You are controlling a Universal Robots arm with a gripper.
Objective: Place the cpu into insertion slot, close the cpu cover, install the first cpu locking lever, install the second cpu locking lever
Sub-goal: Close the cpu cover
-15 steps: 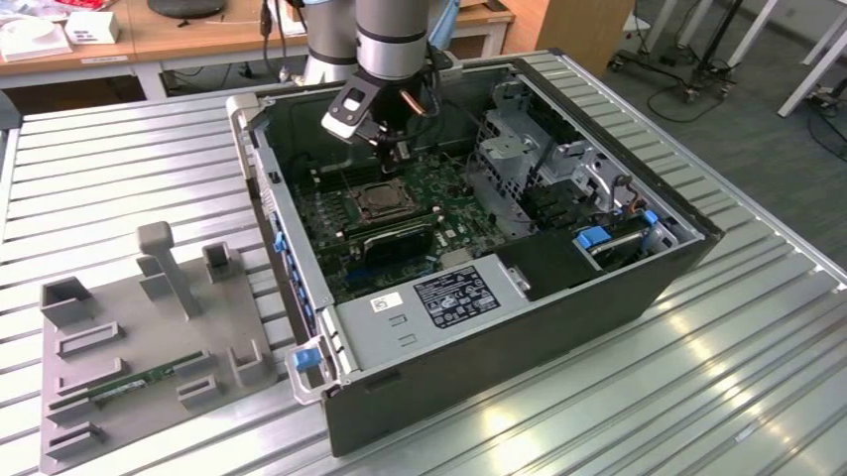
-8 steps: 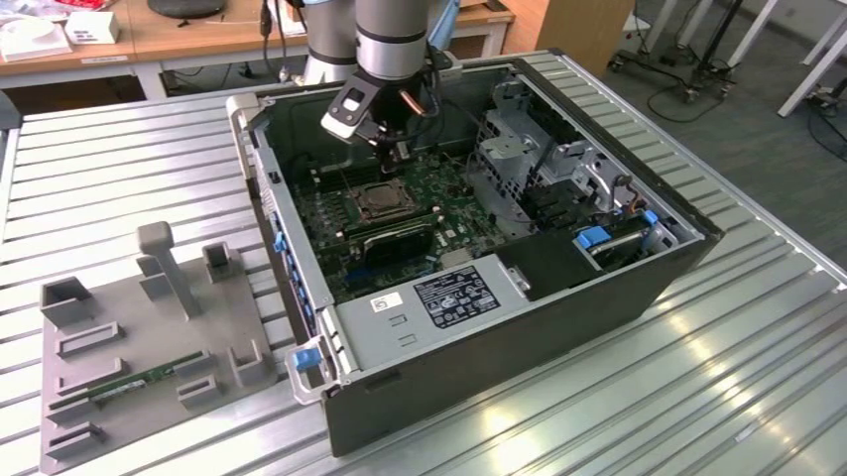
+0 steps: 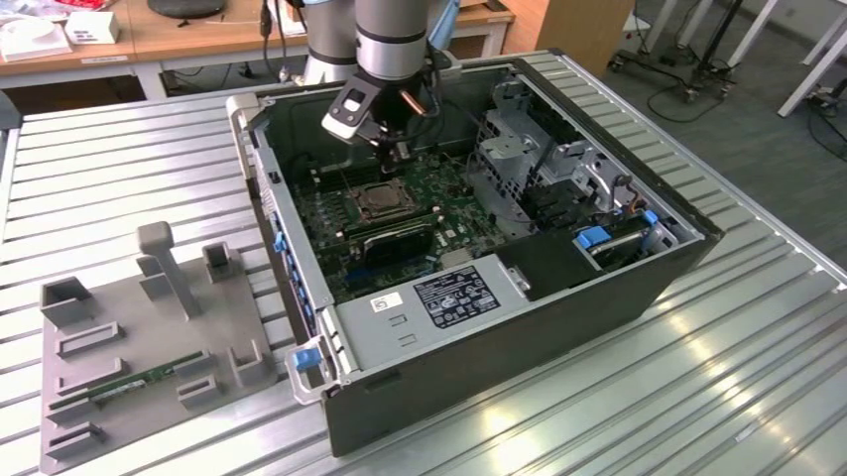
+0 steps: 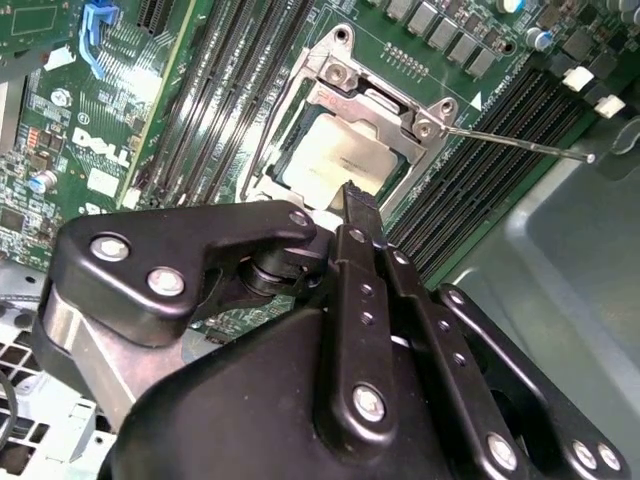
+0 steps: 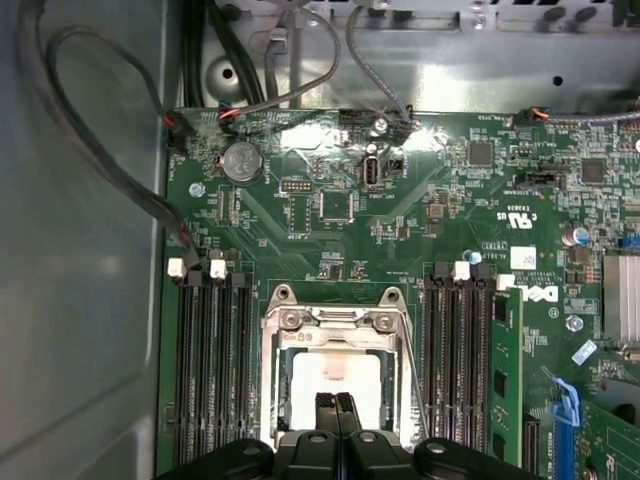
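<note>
The arm point(image 3: 392, 20) is a thick silver-grey cylinder with a darker band around its lower end. Below it sits a black-and-white wrist block point(image 3: 352, 107), with what may be a copper-coloured tube point(image 3: 413, 97) alongside. In the second wrist view the link bars point(image 4: 190, 250) of the jaws are matte black and rounded, pinned with silvery round-headed screws point(image 4: 108, 247). In the first wrist view two narrow black fingers point(image 5: 326, 408) have squared tips.
</note>
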